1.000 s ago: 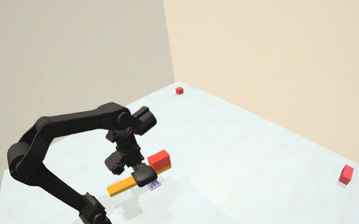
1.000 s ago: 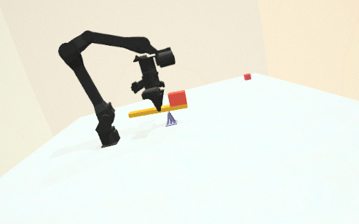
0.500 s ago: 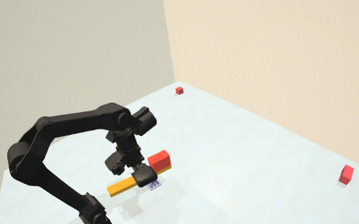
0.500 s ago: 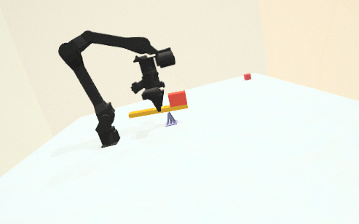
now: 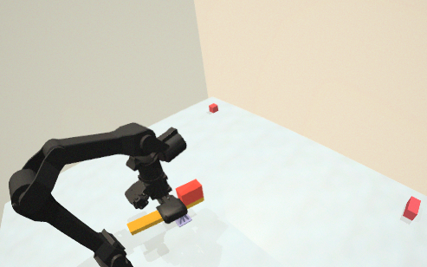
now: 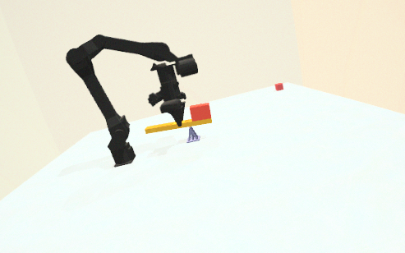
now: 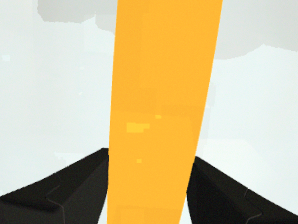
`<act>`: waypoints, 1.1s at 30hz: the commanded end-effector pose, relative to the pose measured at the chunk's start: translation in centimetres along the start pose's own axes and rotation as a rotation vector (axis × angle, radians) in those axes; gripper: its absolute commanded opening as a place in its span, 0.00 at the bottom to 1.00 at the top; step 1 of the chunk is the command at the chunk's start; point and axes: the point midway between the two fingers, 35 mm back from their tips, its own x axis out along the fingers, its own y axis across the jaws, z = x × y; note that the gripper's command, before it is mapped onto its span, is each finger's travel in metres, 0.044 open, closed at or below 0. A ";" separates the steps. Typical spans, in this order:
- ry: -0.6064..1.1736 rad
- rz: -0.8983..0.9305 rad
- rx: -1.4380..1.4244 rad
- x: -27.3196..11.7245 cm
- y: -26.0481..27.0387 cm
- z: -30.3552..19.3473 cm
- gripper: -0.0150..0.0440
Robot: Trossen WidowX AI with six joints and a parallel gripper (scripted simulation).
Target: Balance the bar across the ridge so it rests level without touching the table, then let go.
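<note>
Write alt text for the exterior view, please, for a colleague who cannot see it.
A black robot arm's gripper grips a yellow bar above a pale table. A large red block sits on the bar's end farther from the arm's base, and a small purple ridge stands below the bar. A small red cube lies near the table's far corner.
</note>
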 end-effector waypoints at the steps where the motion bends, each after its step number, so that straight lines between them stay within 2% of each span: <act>1: 0.003 0.001 -0.003 0.0 0.0 -0.1 0.25; 33: 0.003 0.001 -0.003 0.3 0.0 -0.1 0.25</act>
